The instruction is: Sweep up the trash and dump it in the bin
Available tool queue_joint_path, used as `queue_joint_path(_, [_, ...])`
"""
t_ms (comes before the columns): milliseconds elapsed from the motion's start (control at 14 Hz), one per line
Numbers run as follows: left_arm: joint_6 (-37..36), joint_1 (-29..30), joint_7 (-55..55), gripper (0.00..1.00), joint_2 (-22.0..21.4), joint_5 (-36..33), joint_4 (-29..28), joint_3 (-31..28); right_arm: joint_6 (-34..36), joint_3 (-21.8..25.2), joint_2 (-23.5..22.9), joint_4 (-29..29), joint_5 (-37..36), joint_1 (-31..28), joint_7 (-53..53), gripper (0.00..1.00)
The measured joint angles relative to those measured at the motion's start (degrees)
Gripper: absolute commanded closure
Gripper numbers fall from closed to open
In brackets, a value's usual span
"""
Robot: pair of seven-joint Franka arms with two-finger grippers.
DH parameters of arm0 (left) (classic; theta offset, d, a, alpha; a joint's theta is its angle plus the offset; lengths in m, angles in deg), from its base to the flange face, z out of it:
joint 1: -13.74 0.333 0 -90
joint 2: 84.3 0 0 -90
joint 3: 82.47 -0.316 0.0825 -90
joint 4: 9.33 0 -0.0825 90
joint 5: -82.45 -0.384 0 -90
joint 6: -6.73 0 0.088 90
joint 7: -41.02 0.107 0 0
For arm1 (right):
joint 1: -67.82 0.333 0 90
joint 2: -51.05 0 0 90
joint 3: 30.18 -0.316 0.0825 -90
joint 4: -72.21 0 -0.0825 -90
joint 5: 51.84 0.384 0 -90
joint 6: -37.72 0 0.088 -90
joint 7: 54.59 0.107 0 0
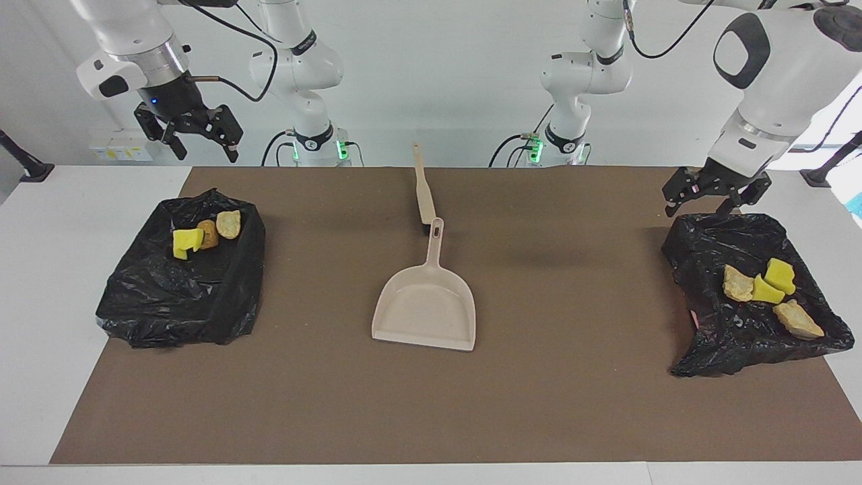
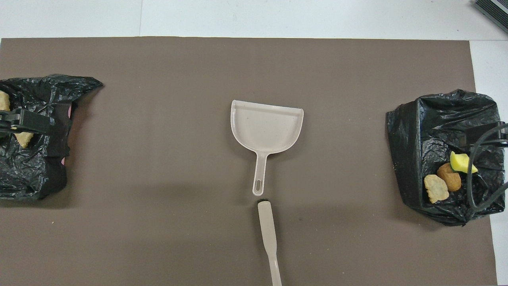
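yellow and tan trash [image 1: 768, 289] fills both black-lined bins [image 1: 222, 296].

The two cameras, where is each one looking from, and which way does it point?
Facing view: high across the table, looking at the robots; both arms show, the left gripper over a bag-lined bin, the right gripper up.
Overhead view: above the robots' end, looking steeply down; only a bit of each gripper shows.
Both show the dustpan, the brush and the trash.
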Motion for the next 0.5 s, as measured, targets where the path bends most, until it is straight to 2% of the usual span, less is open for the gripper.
queue_joint_path(501, [-0.18, -0.07, 0.00, 0.00, 0.00, 0.00, -0.17, 0.52, -0.90, -0.38, 0.00, 0.00, -0.56, 0.83, 0.00, 0.00])
